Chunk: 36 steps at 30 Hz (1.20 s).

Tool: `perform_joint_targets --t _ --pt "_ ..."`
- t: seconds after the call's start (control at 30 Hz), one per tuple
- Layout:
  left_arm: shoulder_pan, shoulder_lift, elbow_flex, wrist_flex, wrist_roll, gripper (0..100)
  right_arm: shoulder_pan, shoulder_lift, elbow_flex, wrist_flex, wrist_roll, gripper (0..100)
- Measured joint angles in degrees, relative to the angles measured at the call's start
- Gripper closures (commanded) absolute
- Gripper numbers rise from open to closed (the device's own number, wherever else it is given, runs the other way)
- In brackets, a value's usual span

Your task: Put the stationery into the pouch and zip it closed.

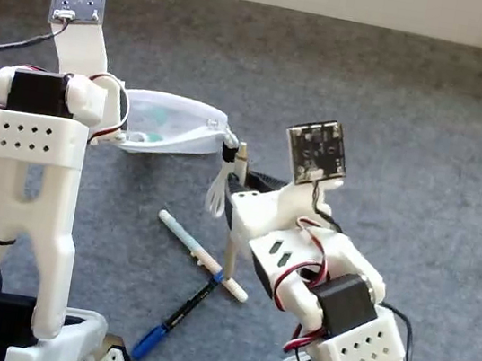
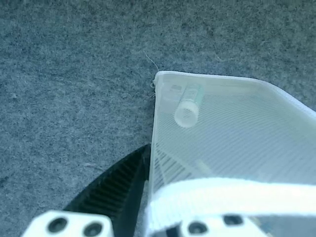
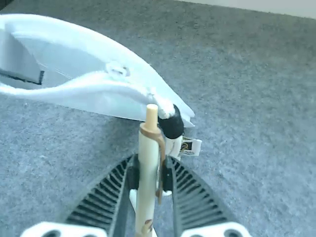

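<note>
White arms [image 1: 24, 203], pens [image 1: 195, 248] on grey carpet [image 1: 415, 107]

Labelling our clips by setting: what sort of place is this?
Likely a small robot test bench, not an office desk: a grey felt-like mat with two white arms on it, the left arm holding a pouch, the right arm a pen.

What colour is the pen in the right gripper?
Cream pen with a tan clip; clearest in the right wrist view.
</note>
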<state>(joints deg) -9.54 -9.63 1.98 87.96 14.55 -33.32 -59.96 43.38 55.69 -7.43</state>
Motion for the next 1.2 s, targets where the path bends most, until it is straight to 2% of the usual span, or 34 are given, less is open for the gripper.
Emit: perform_joint_targets --t 0.13,0.57,1.2 --pt "0.0 0.0 0.0 0.0 0.0 99 -2.2 0.0 -0.8 -1.3 2.5 99.4" --pt "0.0 0.0 0.0 0.0 0.0 99 -3.0 0.0 -0.8 -13.4 3.3 99.4" --pt "0.0 0.0 0.0 -0.1 -0.3 99 -3.1 0.0 -0.8 -38.1 3.3 99.4"
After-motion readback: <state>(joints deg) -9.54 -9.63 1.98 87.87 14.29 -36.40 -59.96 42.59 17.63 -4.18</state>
